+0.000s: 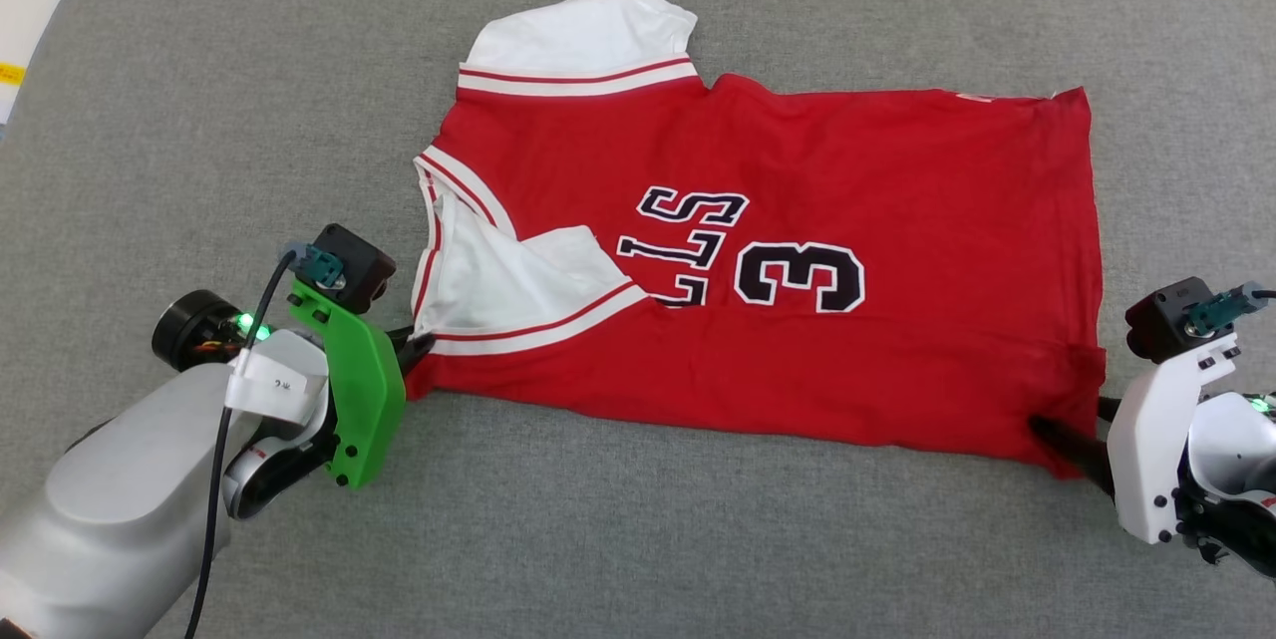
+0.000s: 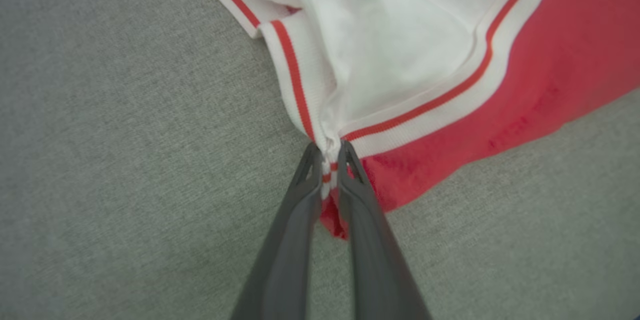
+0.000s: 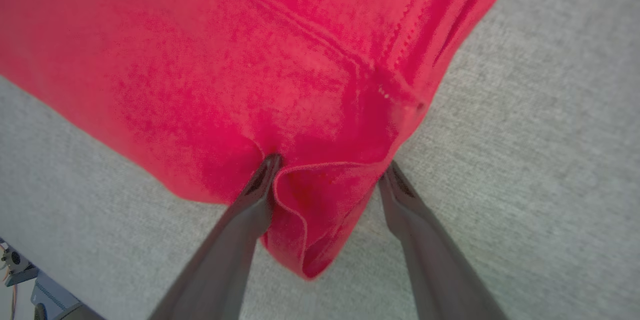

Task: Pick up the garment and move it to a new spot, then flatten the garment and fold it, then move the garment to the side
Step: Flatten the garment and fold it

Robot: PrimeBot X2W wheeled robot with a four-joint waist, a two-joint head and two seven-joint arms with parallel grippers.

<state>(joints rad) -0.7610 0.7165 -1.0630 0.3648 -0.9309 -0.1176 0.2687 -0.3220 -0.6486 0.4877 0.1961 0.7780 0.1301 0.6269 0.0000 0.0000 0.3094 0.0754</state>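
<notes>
Grey fabric surface [image 1: 199,121] takes up most of the head view. The red jersey T-shirt [image 1: 797,220] lies flat mid-frame, collar end to frame left, hem to frame right.

Progress, my read: pick-up and re-spot look done, flattening too. First fold prob. in, since the lower edge is turned up over the front, w/ the near white sleeve [image 1: 518,280] laid on the chest and the black lettering [image 1: 748,250] part-covered. Far sleeve [image 1: 583,36] is unfolded at upper centre. Left to do: more folds, then the move to the side.

Left gripper [image 1: 414,345], lower left, is pinched tight on the striped trim at the shoulder corner. Right gripper [image 1: 1057,435], lower right, has fingers spread, straddling the hem corner [image 3: 310,220] w/o clamping it. Can't tell if it's letting go or about to grab.
</notes>
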